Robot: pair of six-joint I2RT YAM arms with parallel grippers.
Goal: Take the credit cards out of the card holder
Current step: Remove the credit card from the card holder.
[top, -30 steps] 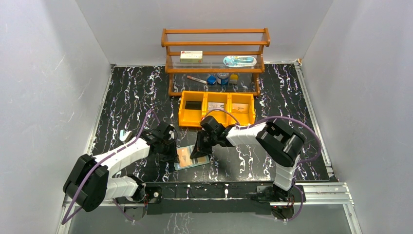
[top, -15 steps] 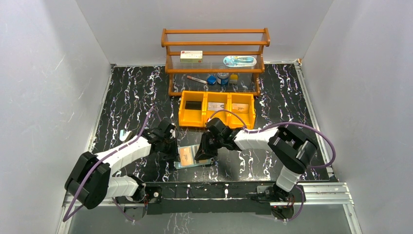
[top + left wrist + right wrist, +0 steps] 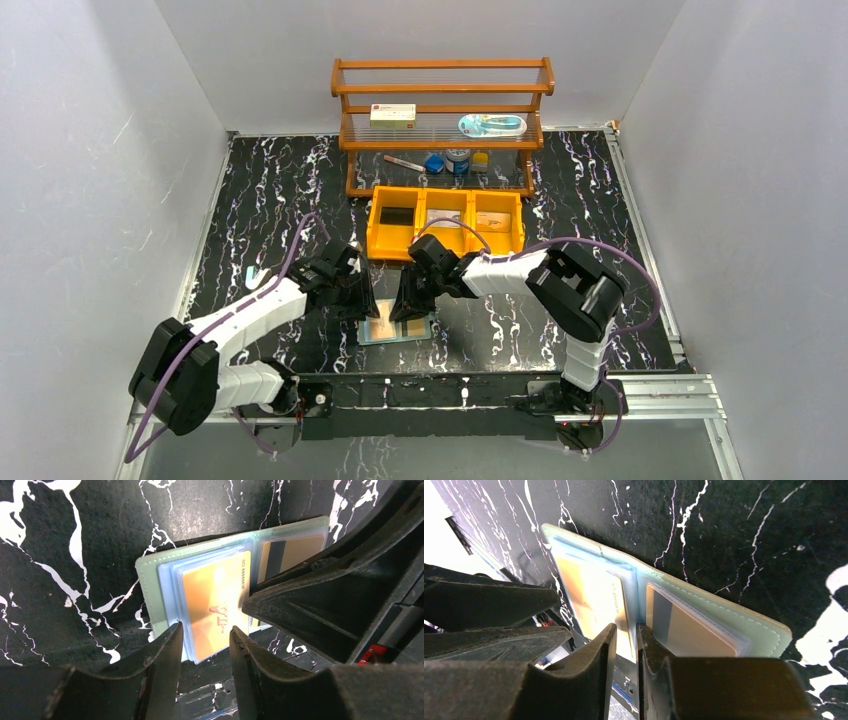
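The black marbled surface (image 3: 250,200) carries the card holder (image 3: 388,335), which is laid open and flat near its near edge, between the two arms and directly under both sets of jaws.

The left gripper (image 3: 205,630) is seen with its jaws apart. One short end of the orange-tan card (image 3: 215,605) lies in the gap between them, and nothing is seen to be clamped. That card is lodged in the left-hand pocket, and its long axis runs straight away from the left jaws, so a pull along that axis is judged to be the natural way out.

The right gripper (image 3: 626,627) is set at the fold, with its jaws only narrowly apart. Whether the pocket edge is pinched between them cannot be told.

A second card (image 3: 694,630), with a dark stripe, is held in the right-hand pocket, just beside the right jaws.

The left arm is judged the better placed for the orange-tan card, while the holder would have to be pinned down by the right.
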